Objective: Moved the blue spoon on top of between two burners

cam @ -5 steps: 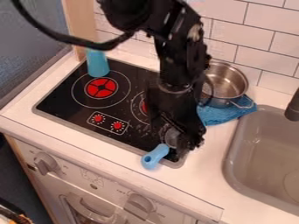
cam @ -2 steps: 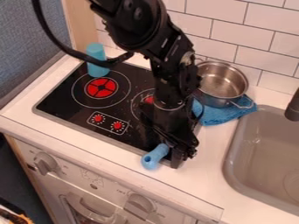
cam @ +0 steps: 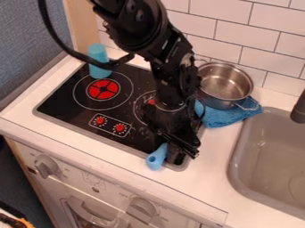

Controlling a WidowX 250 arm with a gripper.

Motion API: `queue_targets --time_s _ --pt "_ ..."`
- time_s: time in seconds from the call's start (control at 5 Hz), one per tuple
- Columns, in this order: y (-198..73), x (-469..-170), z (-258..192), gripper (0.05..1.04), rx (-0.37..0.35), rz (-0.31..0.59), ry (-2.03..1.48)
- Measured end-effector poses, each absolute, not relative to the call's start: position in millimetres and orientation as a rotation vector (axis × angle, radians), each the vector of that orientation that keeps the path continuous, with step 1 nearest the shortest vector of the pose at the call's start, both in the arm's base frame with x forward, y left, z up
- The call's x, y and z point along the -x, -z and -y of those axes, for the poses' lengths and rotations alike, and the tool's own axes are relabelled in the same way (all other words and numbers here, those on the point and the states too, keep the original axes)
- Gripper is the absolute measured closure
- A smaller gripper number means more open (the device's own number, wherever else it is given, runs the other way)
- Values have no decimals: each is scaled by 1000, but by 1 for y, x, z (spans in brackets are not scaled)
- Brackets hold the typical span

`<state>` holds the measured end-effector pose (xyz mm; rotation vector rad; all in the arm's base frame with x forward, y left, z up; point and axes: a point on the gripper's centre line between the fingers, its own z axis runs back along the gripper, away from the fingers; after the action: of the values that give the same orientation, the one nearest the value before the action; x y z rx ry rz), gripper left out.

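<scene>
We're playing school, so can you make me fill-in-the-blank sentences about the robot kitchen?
Beside the gripper, the blue spoon shows its ____.
The cooktop has ____ red dials.
In the picture, the sink is on the cooktop's ____ side.
The cloth by the metal pot is ____.

Missing words: handle; two; right; blue.

camera view: fixed | slanting down | facing stovetop point(cam: 65, 104), sink point(cam: 268, 178)
</scene>
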<state>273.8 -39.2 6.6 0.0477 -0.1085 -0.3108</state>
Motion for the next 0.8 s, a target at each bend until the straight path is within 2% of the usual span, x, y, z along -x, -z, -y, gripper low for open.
queue_targets --time_s 0.2,0.6,0.8 --pt "-7 -273 39 746 -51 107 333" --pt "-9 -274 39 747 -61 103 417" --pt "-24 -279 35 747 -89 112 512"
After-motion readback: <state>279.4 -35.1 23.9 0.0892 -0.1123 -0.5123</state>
